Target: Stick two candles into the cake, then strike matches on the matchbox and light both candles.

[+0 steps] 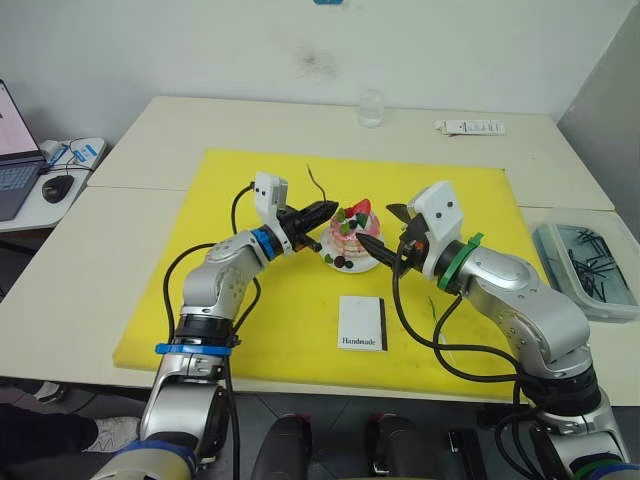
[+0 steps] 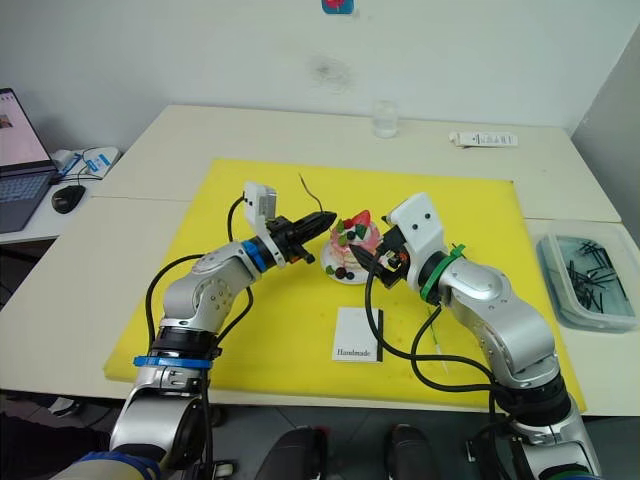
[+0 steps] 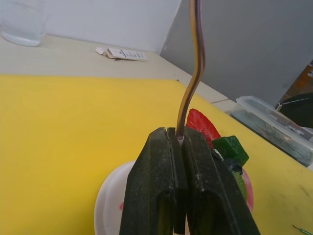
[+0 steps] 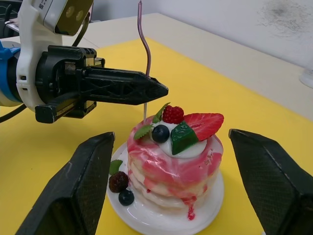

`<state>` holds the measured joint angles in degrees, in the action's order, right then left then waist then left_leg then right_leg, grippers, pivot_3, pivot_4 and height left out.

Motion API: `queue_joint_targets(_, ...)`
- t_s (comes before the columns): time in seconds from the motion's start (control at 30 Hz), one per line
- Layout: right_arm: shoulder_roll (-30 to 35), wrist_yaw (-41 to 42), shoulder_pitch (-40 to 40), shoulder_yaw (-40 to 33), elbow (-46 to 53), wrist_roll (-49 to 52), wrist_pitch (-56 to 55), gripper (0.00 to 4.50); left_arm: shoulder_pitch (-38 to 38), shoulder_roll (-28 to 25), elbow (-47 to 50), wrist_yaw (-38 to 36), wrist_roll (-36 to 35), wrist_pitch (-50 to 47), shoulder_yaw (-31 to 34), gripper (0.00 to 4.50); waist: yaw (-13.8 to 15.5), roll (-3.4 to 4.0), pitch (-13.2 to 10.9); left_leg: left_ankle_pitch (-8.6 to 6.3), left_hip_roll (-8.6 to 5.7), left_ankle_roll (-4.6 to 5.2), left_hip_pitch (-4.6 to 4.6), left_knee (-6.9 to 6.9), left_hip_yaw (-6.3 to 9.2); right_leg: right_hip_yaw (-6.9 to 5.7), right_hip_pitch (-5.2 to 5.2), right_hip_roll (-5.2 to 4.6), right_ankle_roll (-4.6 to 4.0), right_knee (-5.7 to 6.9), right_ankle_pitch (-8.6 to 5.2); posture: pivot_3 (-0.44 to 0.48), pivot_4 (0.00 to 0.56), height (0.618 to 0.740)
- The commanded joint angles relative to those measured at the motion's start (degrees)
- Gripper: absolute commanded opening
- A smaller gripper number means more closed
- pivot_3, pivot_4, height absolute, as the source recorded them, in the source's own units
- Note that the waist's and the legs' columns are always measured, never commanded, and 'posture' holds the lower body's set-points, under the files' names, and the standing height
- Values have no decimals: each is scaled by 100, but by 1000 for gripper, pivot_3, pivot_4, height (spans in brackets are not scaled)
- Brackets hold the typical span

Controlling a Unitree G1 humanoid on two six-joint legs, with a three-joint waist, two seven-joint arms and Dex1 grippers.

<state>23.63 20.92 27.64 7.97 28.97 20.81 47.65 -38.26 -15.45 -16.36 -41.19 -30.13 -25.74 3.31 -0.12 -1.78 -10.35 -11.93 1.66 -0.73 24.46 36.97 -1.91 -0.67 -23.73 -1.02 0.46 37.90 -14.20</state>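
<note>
Pinching a candle (image 4: 145, 49) upright between closed fingers, the left gripper (image 4: 159, 91) holds it over the cake (image 4: 173, 159). The right gripper (image 4: 178, 196) straddles the plate (image 4: 161, 218), wide open, empty.

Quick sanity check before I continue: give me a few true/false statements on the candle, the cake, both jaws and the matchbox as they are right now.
1. The left gripper is shut on a candle. True.
2. That candle is already planted in the cake. False: its lower end only reaches the cake's top.
3. The right gripper is shut on the cake's plate. False: its jaws stand open, one on either side of the cake.
4. The matchbox lies flat on the yellow mat, nearer the robot than the cake. True.
</note>
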Motion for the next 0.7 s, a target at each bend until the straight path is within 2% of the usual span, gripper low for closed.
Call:
queue_joint_targets(0.03,13,-49,8,-163,303,-29,-12,3901,-166,71,41,-42,-20,110,117,0,0,0,0,0,0,0,0,0,0,0,0,0,0,0,0,0,150,740)
queue_joint_targets(0.7,-7,-91,-21,-192,299,-19,31,3901,-74,72,223,-155,7,-68,73,0,-1,0,0,0,0,0,0,0,0,0,0,10,0,1,0,0,150,740)
